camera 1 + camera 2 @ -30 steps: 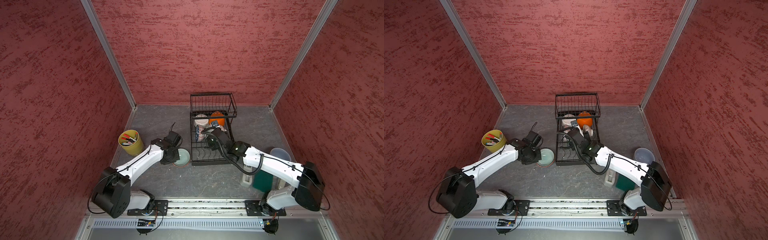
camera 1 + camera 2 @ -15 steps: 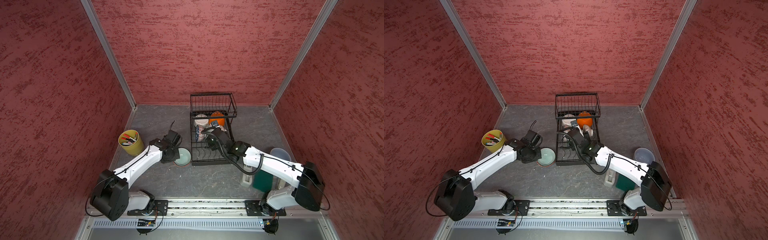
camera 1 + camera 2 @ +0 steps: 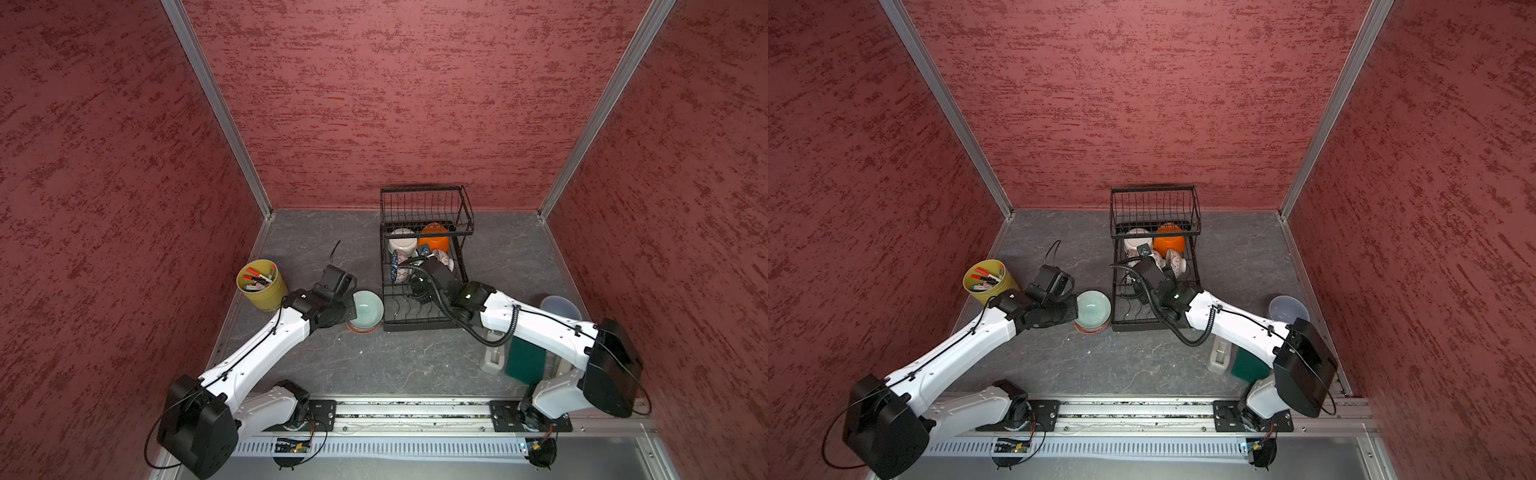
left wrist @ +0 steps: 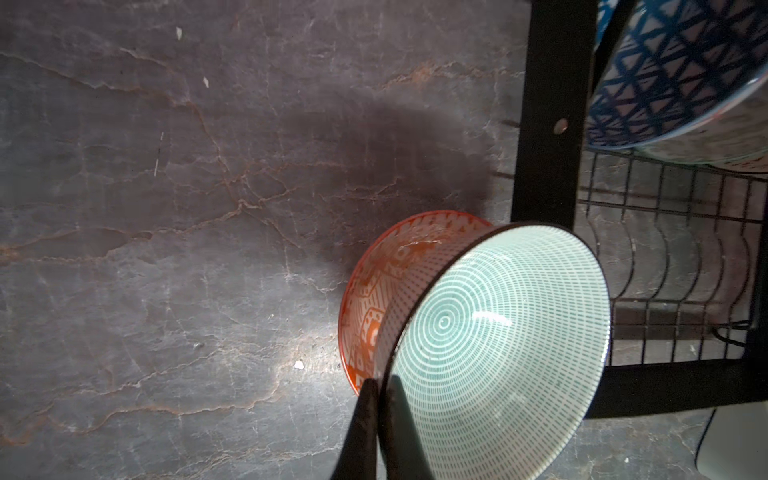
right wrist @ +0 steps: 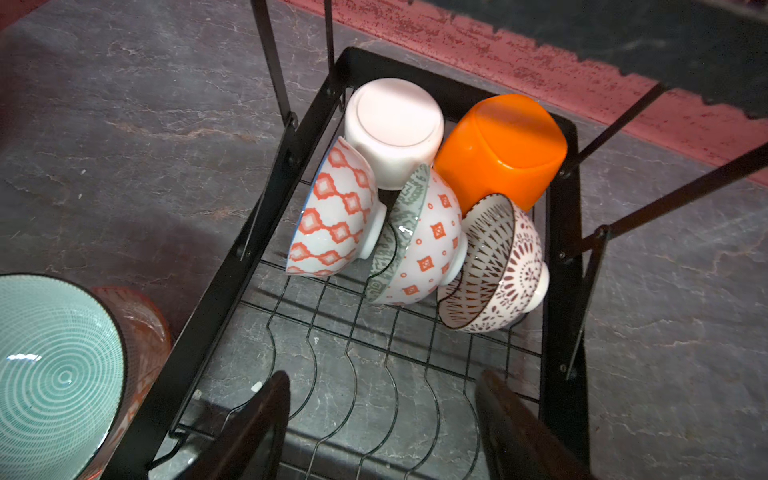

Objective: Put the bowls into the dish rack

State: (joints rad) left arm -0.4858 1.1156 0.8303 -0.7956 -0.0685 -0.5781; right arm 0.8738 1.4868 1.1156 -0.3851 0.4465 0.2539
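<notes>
While the left pincer pinches the green bowl, half-hiding a red bowl, the right pincer gapes.

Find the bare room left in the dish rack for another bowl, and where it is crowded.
Free: near half of the dish rack, between the patterned bowls and its front edge. Crowded: the far half, packed tight.

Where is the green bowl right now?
In both top views the green bowl is just left of the dish rack, pinched at its rim by the left gripper, tilted over a red-patterned bowl.
</notes>
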